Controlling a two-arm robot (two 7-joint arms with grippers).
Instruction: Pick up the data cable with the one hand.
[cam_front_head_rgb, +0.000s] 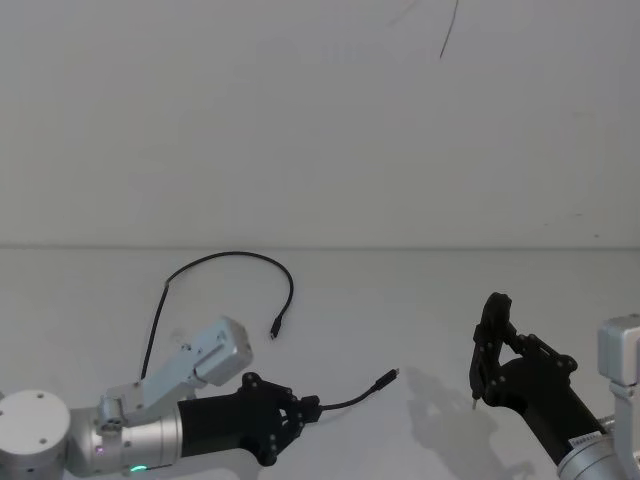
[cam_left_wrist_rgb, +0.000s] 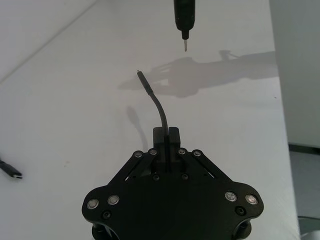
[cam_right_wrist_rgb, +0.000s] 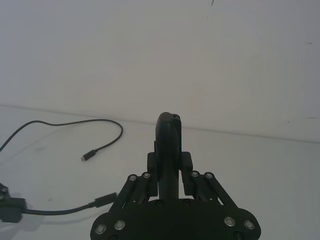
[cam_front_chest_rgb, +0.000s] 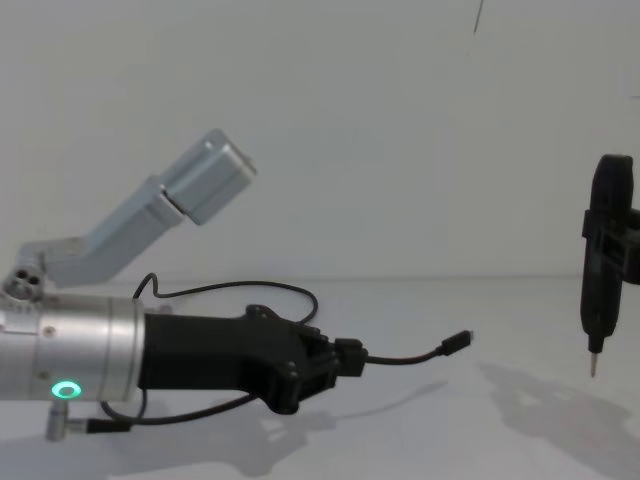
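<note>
The left gripper (cam_front_chest_rgb: 350, 357) was closed tight on the data cable (cam_front_chest_rgb: 410, 357) near one end, holding that end off the table (cam_front_chest_rgb: 560, 310). The rest lay looped behind, so more lifting seemed left. The right gripper (cam_right_wrist_rgb: 169, 162) clutched a stick tool (cam_right_wrist_rgb: 167, 130).

One data cable (cam_front_head_rgb: 230, 255), two grippers (cam_front_head_rgb: 308, 407) (cam_front_head_rgb: 487, 362), one tool (cam_front_chest_rgb: 600, 250)

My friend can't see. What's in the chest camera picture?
The left gripper has its jaws shut on the data cable, whose plug end sticks out above the white table. At the right edge, the right gripper holds a black stick tool upright.
</note>
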